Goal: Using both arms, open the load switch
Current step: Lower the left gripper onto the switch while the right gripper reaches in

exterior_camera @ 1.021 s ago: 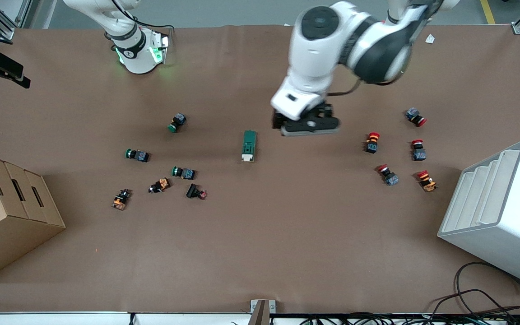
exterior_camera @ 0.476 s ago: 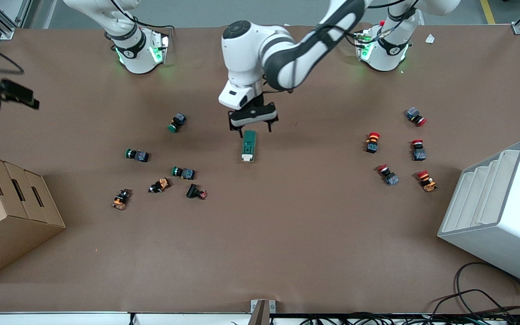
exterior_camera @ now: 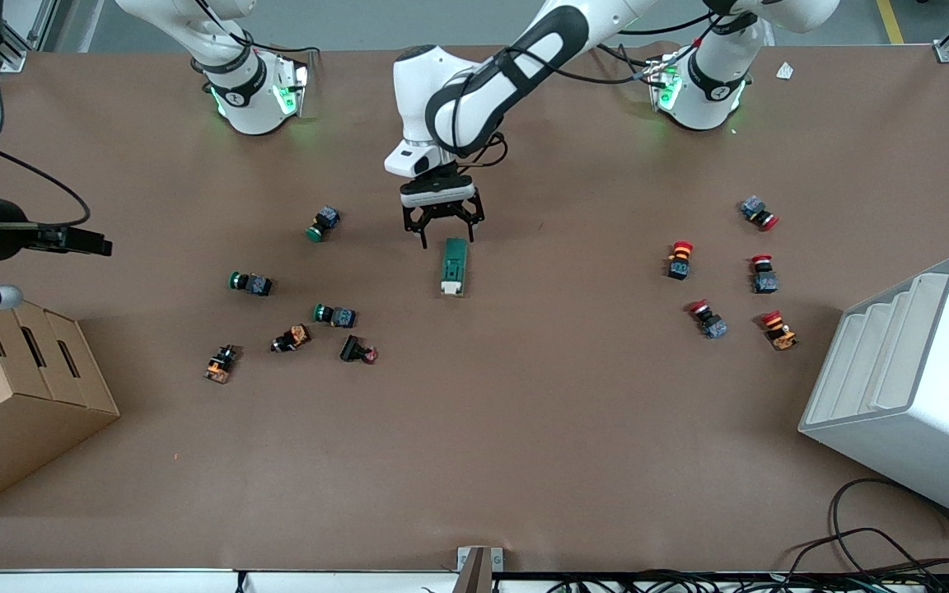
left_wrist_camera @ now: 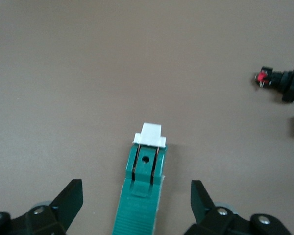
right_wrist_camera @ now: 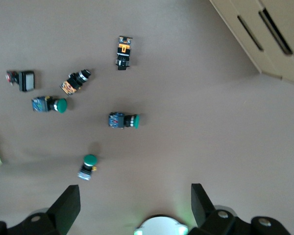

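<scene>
Left tool (exterior_camera: 439,233) held open over the switch (exterior_camera: 454,266); right tool (right_wrist_camera: 134,205) open, high over the table (exterior_camera: 524,412).
The switch is seen lying flat mid-table, its white handle (left_wrist_camera: 151,134) at the end nearer the front camera, the left tool's fingers (left_wrist_camera: 68,198) spread over its other end without touching. A cardboard box (exterior_camera: 5,395) is set at the right arm's end, a white bin (exterior_camera: 911,387) at the left arm's; contents cannot be told. Push buttons (exterior_camera: 334,315) are scattered around.
</scene>
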Controlling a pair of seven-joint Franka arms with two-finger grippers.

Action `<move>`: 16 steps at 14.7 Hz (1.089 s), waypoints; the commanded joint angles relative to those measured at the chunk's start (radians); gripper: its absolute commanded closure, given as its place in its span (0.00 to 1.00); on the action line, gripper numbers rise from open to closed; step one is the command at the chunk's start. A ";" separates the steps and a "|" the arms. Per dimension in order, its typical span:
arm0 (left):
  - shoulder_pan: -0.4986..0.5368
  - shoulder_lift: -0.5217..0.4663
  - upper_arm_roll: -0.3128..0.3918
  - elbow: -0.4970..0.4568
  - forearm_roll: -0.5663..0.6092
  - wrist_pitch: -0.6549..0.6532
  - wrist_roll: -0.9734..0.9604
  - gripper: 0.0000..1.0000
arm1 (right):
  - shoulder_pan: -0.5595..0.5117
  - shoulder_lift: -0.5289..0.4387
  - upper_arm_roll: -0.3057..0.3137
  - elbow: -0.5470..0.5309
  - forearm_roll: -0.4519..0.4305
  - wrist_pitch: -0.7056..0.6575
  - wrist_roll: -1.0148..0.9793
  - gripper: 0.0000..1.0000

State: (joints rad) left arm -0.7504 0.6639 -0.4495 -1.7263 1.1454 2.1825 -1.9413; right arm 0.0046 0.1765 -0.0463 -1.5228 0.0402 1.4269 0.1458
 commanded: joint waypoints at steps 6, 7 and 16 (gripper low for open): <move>-0.020 0.020 0.002 -0.134 0.388 0.016 -0.256 0.03 | 0.294 0.092 0.005 -0.019 0.052 0.105 0.757 0.00; -0.023 0.029 0.002 -0.136 0.436 0.016 -0.293 0.03 | 0.336 0.119 0.005 -0.016 0.055 0.136 0.861 0.00; -0.056 0.078 0.005 -0.147 0.545 0.003 -0.383 0.02 | 0.535 0.420 0.006 0.108 0.104 0.305 1.539 0.00</move>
State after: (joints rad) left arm -0.7956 0.7306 -0.4505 -1.8707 1.6441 2.1945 -2.2822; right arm 0.5059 0.5097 -0.0302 -1.5085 0.1299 1.7415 1.5679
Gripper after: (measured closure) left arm 0.022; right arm 0.000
